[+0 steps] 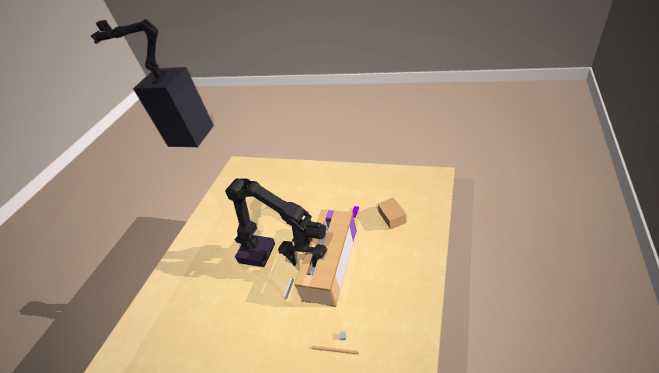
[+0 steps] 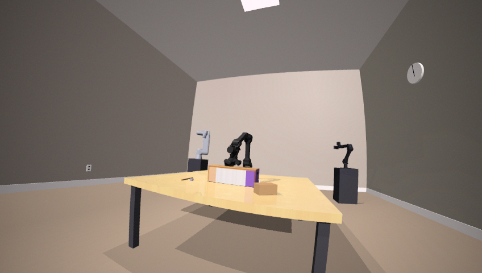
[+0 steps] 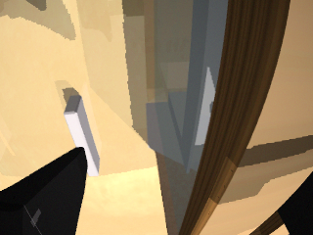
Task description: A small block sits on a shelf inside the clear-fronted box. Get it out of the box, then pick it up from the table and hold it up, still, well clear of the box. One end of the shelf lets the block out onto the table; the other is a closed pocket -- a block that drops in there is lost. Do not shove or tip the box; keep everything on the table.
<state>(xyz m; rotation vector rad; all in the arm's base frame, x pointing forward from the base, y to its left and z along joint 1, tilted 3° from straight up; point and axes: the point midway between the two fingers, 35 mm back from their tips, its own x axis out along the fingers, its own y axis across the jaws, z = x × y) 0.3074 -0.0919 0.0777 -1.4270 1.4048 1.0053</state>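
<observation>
The tool (image 1: 305, 252) gapes empty, seemingly straddling the box (image 1: 323, 259) wall.

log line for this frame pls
phase: reaching at box | gripper: open, holding nothing, straddling near wall of box | block: not identifiable | small grey bar: on table beside box

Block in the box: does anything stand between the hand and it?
Yes. The open, empty hand hangs at the box, whose wooden edge runs between its fingers. What looks like the block lies behind the clear front, so that wall separates them.
</observation>
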